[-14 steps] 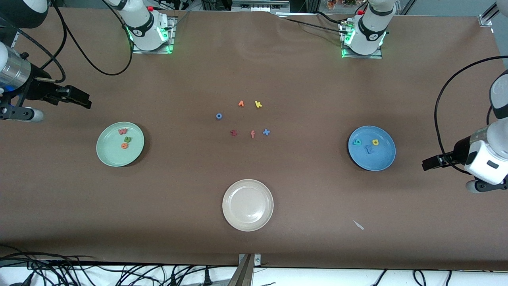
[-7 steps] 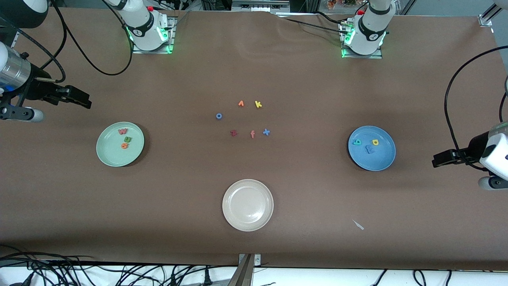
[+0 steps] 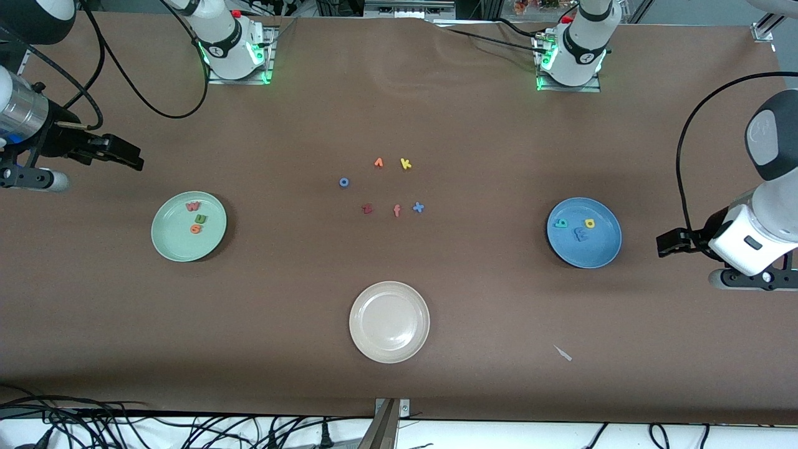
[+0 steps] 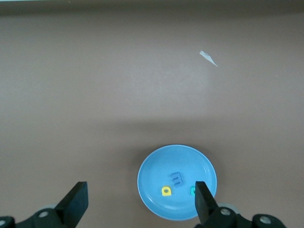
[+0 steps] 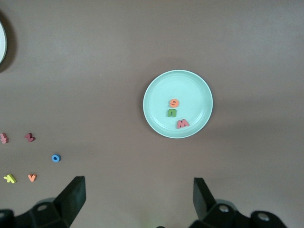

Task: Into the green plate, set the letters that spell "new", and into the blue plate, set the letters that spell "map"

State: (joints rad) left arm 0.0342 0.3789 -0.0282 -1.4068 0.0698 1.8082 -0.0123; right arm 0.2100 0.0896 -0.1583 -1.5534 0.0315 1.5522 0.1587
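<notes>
The green plate (image 3: 169, 240) lies toward the right arm's end of the table and holds a salmon-red w (image 3: 192, 206), a green n (image 3: 200, 218) and an orange e (image 3: 196, 229). The blue plate (image 3: 600, 251) lies toward the left arm's end and holds a teal p (image 3: 562, 222), a yellow a (image 3: 590, 222) and a light blue m (image 3: 581, 235). My left gripper (image 3: 668, 243) hangs open and empty over bare table beside the blue plate (image 4: 159, 166). My right gripper (image 3: 128, 157) hangs open and empty over bare table near the green plate (image 5: 159, 92).
A cream-white plate (image 3: 374, 337) sits nearest the front camera. In the middle of the table lie several loose letters: a blue o (image 3: 343, 182), an orange one (image 3: 378, 163), a yellow k (image 3: 406, 164), a dark red z (image 3: 367, 209), a salmon f (image 3: 396, 211), a blue x (image 3: 418, 207). A white scrap (image 3: 563, 353) lies nearby.
The left arm's wrist swung out toward its end of the table and came back nearer the blue plate, its gripper still open. The right arm and all letters stayed put.
</notes>
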